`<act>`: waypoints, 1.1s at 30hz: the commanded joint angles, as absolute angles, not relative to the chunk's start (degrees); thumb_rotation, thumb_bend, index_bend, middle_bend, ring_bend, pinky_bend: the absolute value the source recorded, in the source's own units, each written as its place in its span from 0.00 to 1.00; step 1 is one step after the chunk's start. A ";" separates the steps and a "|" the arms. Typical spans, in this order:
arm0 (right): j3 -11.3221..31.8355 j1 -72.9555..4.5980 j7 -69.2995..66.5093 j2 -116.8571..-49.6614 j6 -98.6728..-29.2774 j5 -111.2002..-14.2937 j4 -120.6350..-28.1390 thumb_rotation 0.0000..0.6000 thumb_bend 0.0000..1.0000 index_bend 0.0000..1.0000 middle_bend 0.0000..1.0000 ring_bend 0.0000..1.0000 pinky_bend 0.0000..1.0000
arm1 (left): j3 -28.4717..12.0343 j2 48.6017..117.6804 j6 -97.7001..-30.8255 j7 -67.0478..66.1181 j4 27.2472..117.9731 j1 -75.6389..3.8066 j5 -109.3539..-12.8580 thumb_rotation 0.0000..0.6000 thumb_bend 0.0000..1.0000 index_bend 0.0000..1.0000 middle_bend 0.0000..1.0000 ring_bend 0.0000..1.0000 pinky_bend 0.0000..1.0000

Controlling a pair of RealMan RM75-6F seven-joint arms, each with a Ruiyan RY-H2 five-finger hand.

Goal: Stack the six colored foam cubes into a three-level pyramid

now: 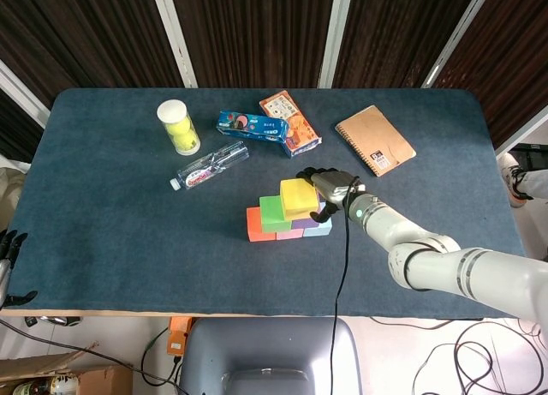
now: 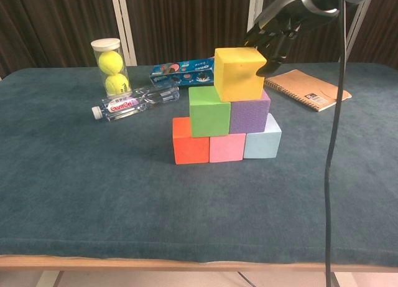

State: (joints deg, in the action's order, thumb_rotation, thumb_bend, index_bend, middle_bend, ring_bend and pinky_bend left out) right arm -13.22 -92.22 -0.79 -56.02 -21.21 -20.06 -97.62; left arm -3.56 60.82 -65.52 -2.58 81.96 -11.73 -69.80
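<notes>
Chest view: yellow cube [image 2: 239, 73] sits atop green cube [image 2: 209, 110] and purple cube [image 2: 249, 114], pyramid apparently complete. Right hand [image 2: 273, 33] touches it; grip unclear. Release remains.

Dark curtains [image 1: 257, 35], blue-clothed table [image 1: 103, 215], perhaps daylight
</notes>
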 commanded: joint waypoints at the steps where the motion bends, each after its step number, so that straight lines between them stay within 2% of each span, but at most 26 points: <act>1: -13.47 -92.42 -0.76 -56.05 -21.14 -19.92 -97.64 1.00 0.34 0.07 0.00 0.00 0.00 | -3.54 60.85 -65.47 -2.50 81.87 -11.74 -69.85 1.00 0.12 0.03 0.00 0.00 0.11; 10: -12.88 -92.03 -1.71 -54.50 -21.97 -20.40 -99.02 1.00 0.30 0.00 0.00 0.00 0.00 | -3.62 60.56 -65.80 -2.33 82.21 -11.67 -70.09 1.00 0.12 0.03 0.00 0.00 0.11; 17: -8.53 -85.52 -3.79 -48.01 -28.49 -27.29 -105.25 1.00 0.25 0.00 0.00 0.00 0.00 | -3.98 59.56 -67.75 -1.11 83.60 -11.19 -71.30 1.00 0.12 0.02 0.00 0.00 0.11; 20: -7.41 -78.94 -2.81 -44.79 -38.84 -34.91 -110.34 1.00 0.24 0.00 0.00 0.00 0.00 | -4.11 58.99 -69.70 -0.15 84.52 -10.54 -72.42 1.00 0.12 0.02 0.00 0.00 0.11; 21: -7.95 -75.30 -1.35 -43.99 -44.98 -38.92 -112.55 1.00 0.24 0.00 0.00 0.00 0.00 | -4.19 58.79 -71.21 0.55 84.85 -10.02 -73.23 1.00 0.12 0.02 0.00 0.00 0.11; 24: -11.00 -63.99 2.87 -44.11 -62.01 -49.77 -116.79 1.00 0.24 0.00 0.00 0.00 0.00 | -4.08 58.64 -75.44 2.62 85.49 -8.48 -75.90 1.00 0.12 0.01 0.00 0.00 0.11; 26: -13.66 -56.35 4.34 -45.26 -70.88 -56.87 -117.69 1.00 0.24 0.00 0.00 0.00 0.00 | -3.72 58.63 -77.63 3.81 86.08 -7.62 -77.77 1.00 0.12 0.01 0.00 0.00 0.11; 30: -19.49 -39.29 4.83 -50.85 -86.11 -70.83 -112.13 1.00 0.24 0.00 0.00 0.00 0.00 | -2.66 60.27 -83.69 4.74 86.63 -5.05 -81.72 1.00 0.12 0.00 0.00 0.00 0.11; 33: -20.75 -29.64 6.32 -57.18 -92.68 -74.07 -104.31 1.00 0.24 0.00 0.00 0.00 0.00 | -1.98 62.86 -87.67 2.48 86.57 -3.10 -83.27 1.00 0.12 0.00 0.00 0.00 0.10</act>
